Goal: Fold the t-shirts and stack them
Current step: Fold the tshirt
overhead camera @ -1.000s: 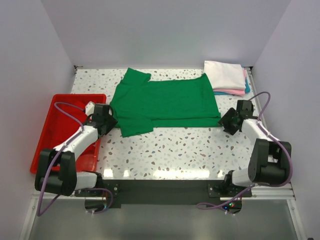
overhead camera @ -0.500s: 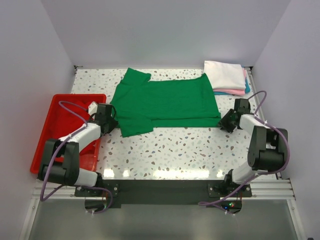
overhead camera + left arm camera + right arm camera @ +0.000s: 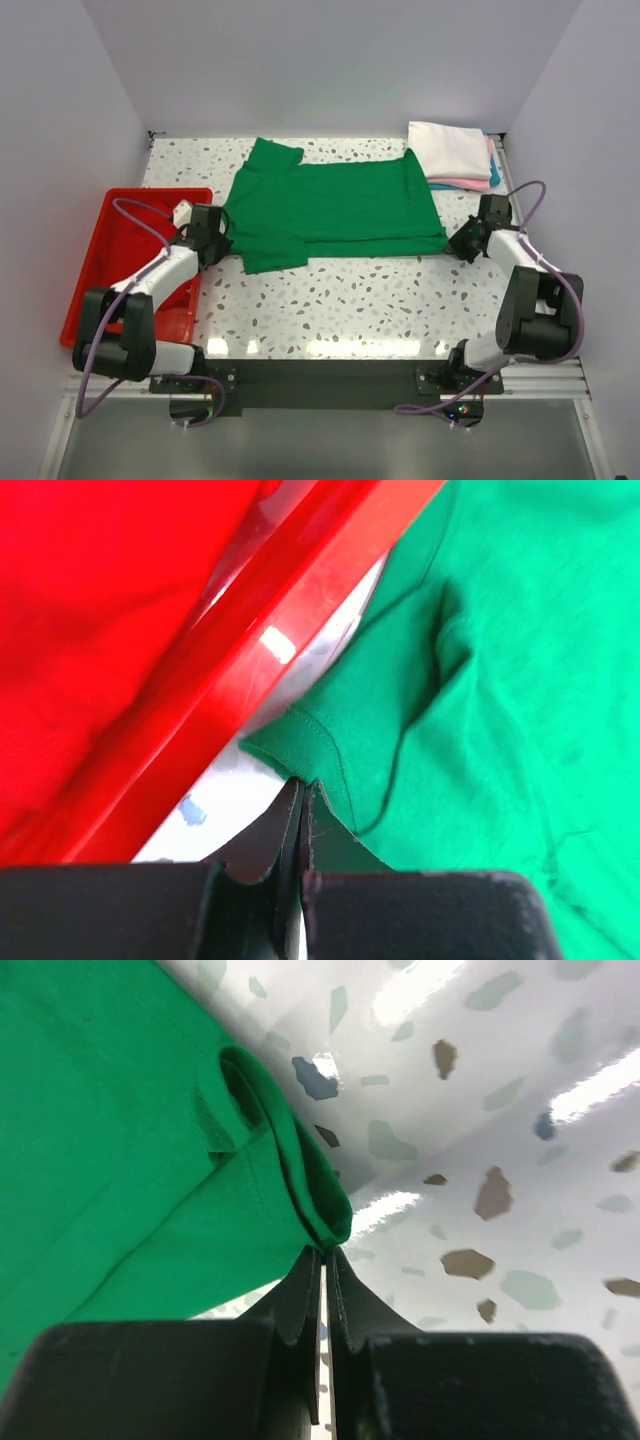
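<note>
A bright green t-shirt [image 3: 330, 205] lies spread flat across the middle of the table, with its near part folded over. My left gripper [image 3: 222, 243] is at its left sleeve. In the left wrist view the jaws [image 3: 302, 788] are shut, with the green hem [image 3: 300, 742] pinched at their tips. My right gripper [image 3: 453, 243] is at the shirt's near right corner. Its jaws [image 3: 325, 1253] are shut on a folded lip of green cloth [image 3: 320, 1205]. A stack of folded t-shirts stands at the back right: white [image 3: 448, 148] on top, then pink [image 3: 456, 184] and light blue [image 3: 494, 172].
A red plastic tray [image 3: 112, 215] sits at the table's left edge, right beside the left gripper; its rim [image 3: 270, 630] crosses the left wrist view. White walls close in the back and both sides. Speckled tabletop [image 3: 350, 295] lies in front of the shirt.
Both grippers have gone from open to shut on the green shirt's edges. The right gripper has drawn its corner slightly to the right.
</note>
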You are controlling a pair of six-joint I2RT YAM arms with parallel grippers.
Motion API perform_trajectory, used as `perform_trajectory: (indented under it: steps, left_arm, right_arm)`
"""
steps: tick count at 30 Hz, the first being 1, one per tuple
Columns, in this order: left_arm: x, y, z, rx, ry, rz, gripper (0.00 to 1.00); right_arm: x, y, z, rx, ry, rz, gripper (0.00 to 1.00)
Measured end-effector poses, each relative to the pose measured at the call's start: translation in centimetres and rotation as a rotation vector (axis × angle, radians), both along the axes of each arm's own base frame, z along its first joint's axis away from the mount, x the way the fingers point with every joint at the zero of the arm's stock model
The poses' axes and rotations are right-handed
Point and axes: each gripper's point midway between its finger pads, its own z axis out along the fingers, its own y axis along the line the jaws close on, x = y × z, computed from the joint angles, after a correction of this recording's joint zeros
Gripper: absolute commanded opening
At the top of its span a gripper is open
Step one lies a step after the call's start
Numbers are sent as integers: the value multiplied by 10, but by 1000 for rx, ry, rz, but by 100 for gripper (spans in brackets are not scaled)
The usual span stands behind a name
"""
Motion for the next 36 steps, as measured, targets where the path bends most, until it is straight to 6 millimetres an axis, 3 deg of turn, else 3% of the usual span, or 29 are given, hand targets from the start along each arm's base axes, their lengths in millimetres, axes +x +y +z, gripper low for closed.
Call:
perform_trajectory:
  steps: [4, 7, 14, 16, 18, 19, 20, 23, 27, 30, 33, 36]
  left_arm:
    - [-4, 1, 23, -5, -51, 3, 0]
    - [-10, 1, 34, -17, -85, 4, 0]
    - [-54, 2, 8, -52, -17, 19, 0]
    - [-67, 2, 0, -62, 2, 19, 0]
    - [-77, 1, -5, -73, 10, 11, 20]
    - [-81, 1, -6, -76, 13, 3, 40]
    - [-83, 0, -6, -78, 13, -7, 47]
    - [-81, -7, 4, -101, -26, -47, 55]
    - [-79, -14, 23, -116, -101, -102, 56]
    - [-81, -19, 32, -119, -149, -139, 49]
    - [-89, -24, 28, -122, -155, -169, 44]
    - [-102, -37, 12, -124, -115, -220, 39]
  right_arm:
    - [-8, -20, 25, -13, -53, -48, 0]
    - [-20, -30, 33, -16, -63, -77, 0]
    - [-63, -28, 9, 10, 38, -92, 0]
    - [-75, -27, 0, 26, 74, -101, 9]
    - [-84, -24, -7, 41, 93, -102, 18]
    - [-89, -22, -9, 46, 100, -100, 26]
    - [-92, -21, -10, 47, 104, -100, 31]
    - [-94, -21, -5, 33, 83, -81, 43]
    - [-91, -23, 9, 3, 25, -57, 50]
    - [-89, -23, 24, -25, -38, -40, 50]
    - [-85, -17, 40, -48, -97, -5, 50]
    - [-81, -5, 56, -64, -147, 50, 49]
